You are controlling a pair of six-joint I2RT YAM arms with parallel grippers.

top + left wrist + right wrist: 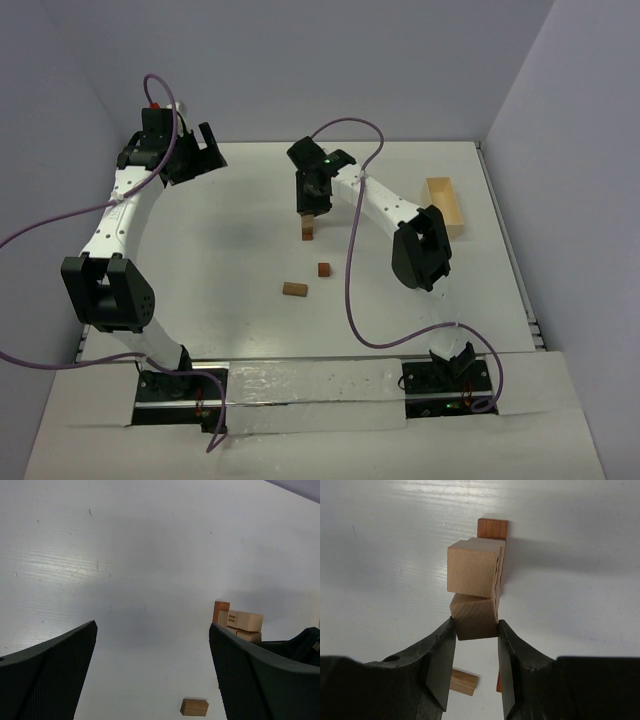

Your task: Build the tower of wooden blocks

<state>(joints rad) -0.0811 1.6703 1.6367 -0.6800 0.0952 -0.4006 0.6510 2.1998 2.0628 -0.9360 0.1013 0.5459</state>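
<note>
The white bench (230,230) fills the middle of the top view. The left arm (120,215), white with black joints, is positioned along the left side of that view. Its head is at the upper left, well apart from every block. The right arm (385,210) is stretched from the lower right toward the upper centre. A pale rectangular wooden tray (445,205) is located at the right edge of the bench, just beside the elbow of the right arm.

The left fingers (50,680) are spread wide over bare bench. The right fingers (435,670) are pinched on a tan wooden block (476,617), with one pad against each side face.

The tower (308,230), a narrow stack of tan and reddish-brown wooden blocks, is found just above the centre of the top view, directly under the right fingers. In the right wrist view the pinched block is seen touching a lighter tan cube (472,572), which is turned slightly out of line with it. A reddish-brown block (492,528) is visible beyond both, at the upper centre. In the left wrist view the tower is seen at the right, partly hidden by one finger.

Two loose blocks are laid on the bench below the tower and apart from it. A reddish-brown cube (323,269) is found near the centre. A short tan bar (294,289) is placed near it, to the lower left, without touching it.
</note>
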